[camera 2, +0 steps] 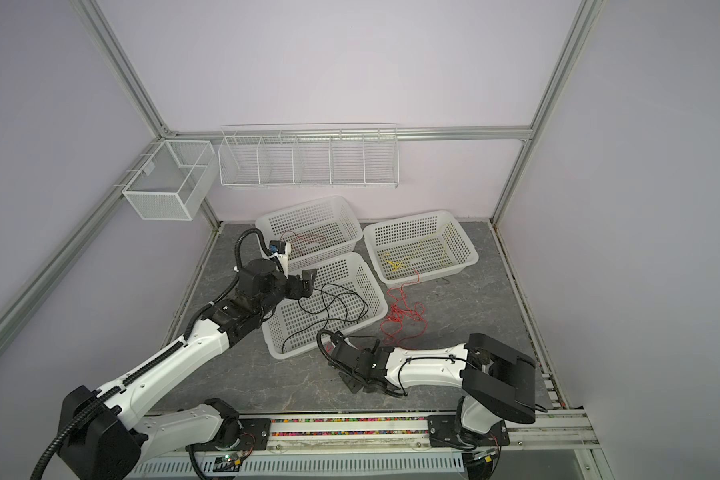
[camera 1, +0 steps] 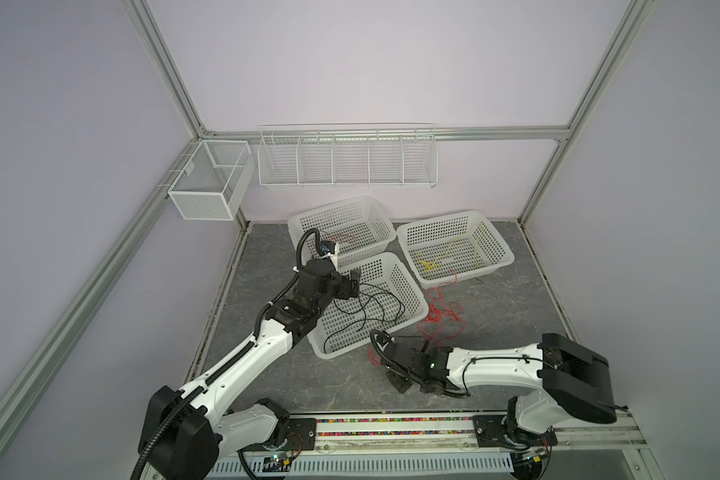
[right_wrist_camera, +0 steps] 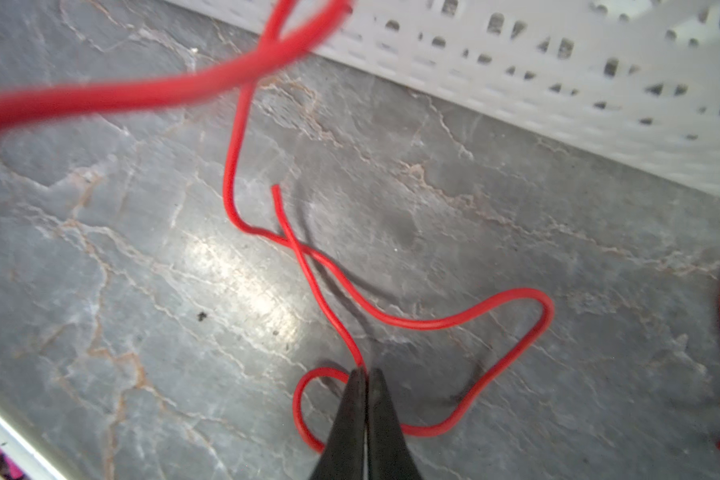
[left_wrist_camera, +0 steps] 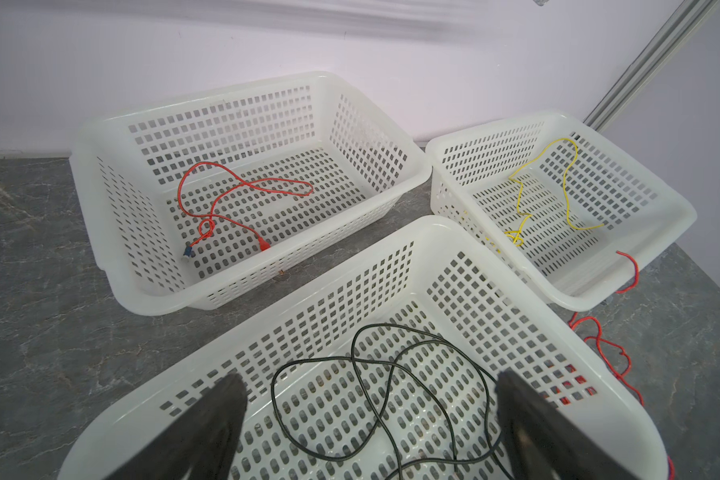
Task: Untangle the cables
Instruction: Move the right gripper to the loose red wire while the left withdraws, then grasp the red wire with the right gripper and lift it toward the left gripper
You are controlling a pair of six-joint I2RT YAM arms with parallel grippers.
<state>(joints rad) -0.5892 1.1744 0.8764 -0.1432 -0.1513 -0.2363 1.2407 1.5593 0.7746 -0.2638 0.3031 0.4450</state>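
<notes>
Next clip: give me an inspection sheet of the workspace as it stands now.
Surface: grey marbled tabletop carrying three white baskets.
Job's things: red tangle loose on the tabletop; black cable in the near basket; yellow cable in the right basket; one red cable in the far basket.
Clutter: nothing seen.
Claws: left claw open above the near basket, holding nothing; right claw shut on a strand of the red tangle, low at the tabletop.
Cables: ribbed black hoses run along both arms.
Surroundings: wire rack and mesh box on lilac walls; aluminium frame.
</notes>
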